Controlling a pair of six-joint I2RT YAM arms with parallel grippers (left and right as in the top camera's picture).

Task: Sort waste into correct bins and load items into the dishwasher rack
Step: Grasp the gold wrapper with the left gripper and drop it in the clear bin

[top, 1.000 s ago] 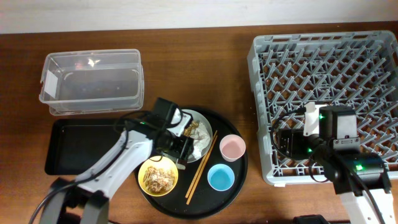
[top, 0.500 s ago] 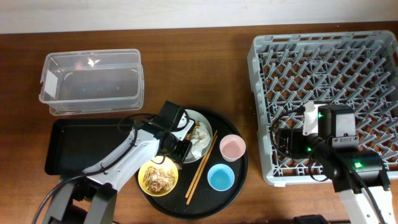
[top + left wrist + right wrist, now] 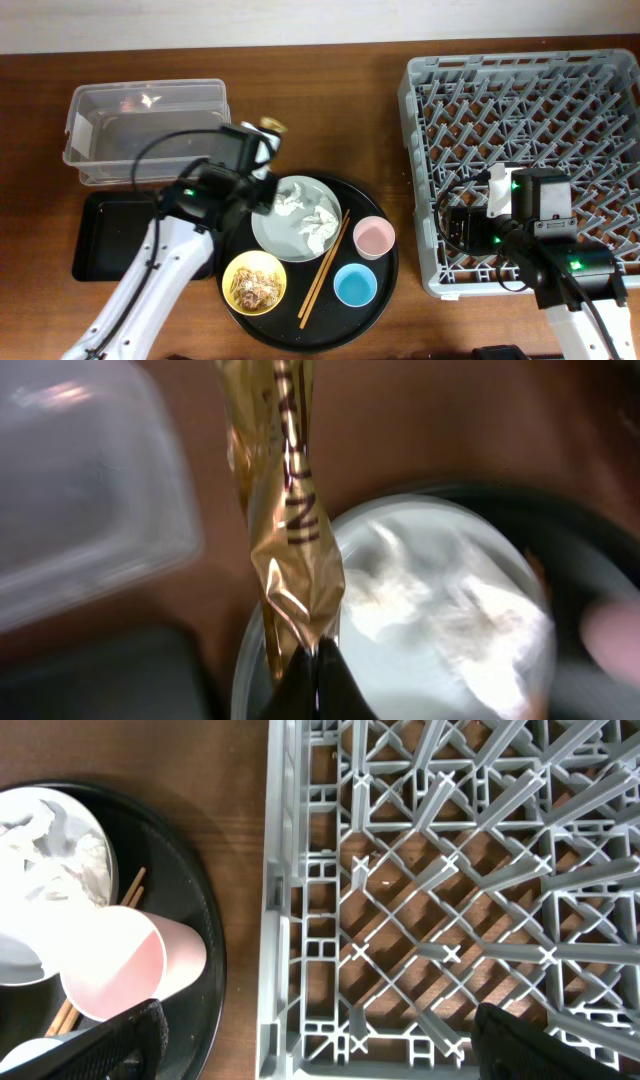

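Note:
My left gripper is shut on the brown-gold snack wrapper, which hangs from the fingertips above the table between the clear box and the plate. Crumpled white tissue lies on the plate. The yellow bowl holds shredded food scraps. A pink cup, a blue cup and the chopsticks sit beside the plate. Over the near-left edge of the dishwasher rack, my right gripper stands open and holds nothing.
The plate, bowl, cups and chopsticks all rest on a large round black tray. A shallow black rectangular tray lies in front of the clear box, partly under my left arm. The rack fills the right side of the table.
My left gripper shut on the wrapper at the plate and lifted it up and back-left toward the clear box. The right arm stayed still.

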